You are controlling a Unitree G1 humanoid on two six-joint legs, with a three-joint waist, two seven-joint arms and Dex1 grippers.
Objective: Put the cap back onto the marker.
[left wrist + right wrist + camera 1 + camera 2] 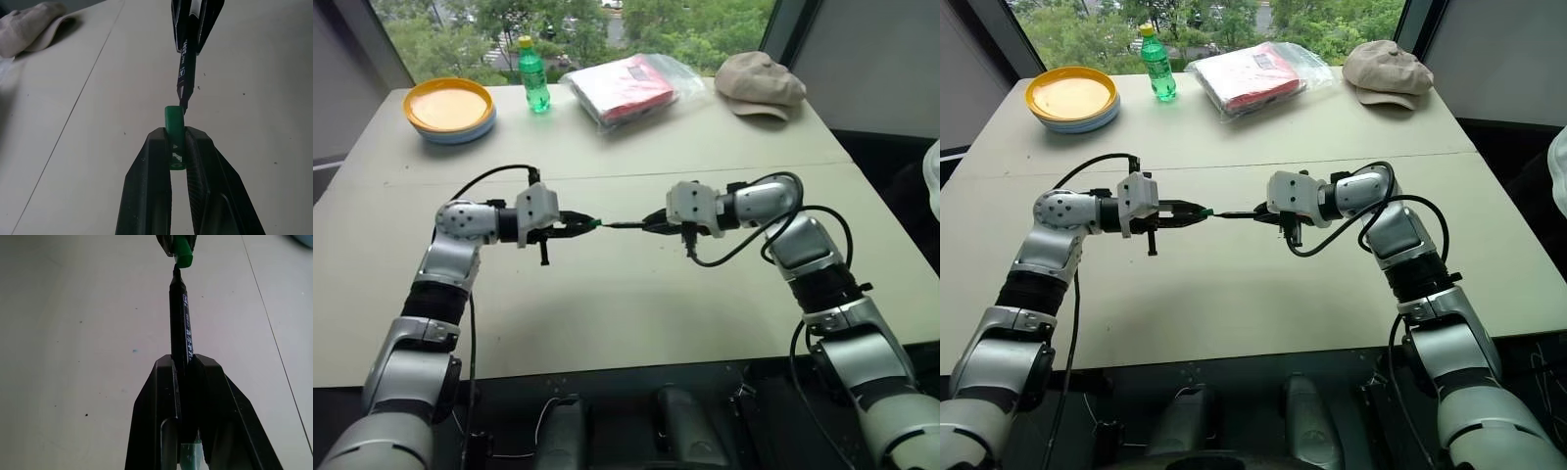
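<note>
Your left gripper (176, 147) is clamped tight on the cap (174, 128), with the cap's open mouth poking out past the fingertips toward the other arm. That hold leaves the opening free so the marker can enter it. Your right gripper (183, 367) is likewise closed hard, on the marker (180, 316), gripping the barrel around its middle so that about half of its length sticks out ahead of the fingers with the tip leading. Both are held in the air above the middle of the desk (636, 313), the two arms pointing at each other along one line, which is what a push-fit needs.

In the left wrist view the marker's tip sits right at the rim of the cap, slightly to one side of its centre; I judge it touching or just about to, but not yet seated. The right wrist view agrees: tip at the cap's edge, not inside. So you are at the alignment step, with the pressing together yet to come. A small sideways correction looks wise before you push, or the tip may skid off the rim.

Along the far edge of the desk stand the stacked plates (449, 110) near the far left corner, a green bottle (533, 76), a bagged red packet (631, 86) and a cap-style hat (760, 83) toward the far right corner, all well apart from your work.
</note>
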